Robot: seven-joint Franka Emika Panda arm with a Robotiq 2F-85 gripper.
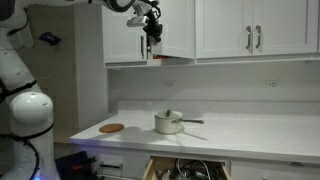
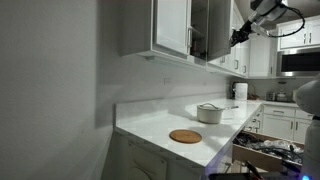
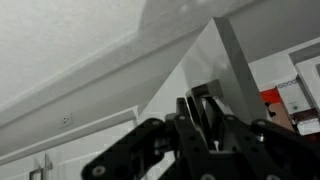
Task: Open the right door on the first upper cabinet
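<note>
We are viewing the gripper [image 1: 152,36] raised at the low centre seam of the cabinet [image 1: 125,30]. In the wrist view its jaws are standing narrowly apart about a slim silver piece; we cannot tell whether they are clamping it. The right door [image 2: 208,30] is hanging ajar, angled outward from the cabinet. Red-and-white packages [image 3: 280,98] are showing inside; their writing is too blurred to read.
</note>
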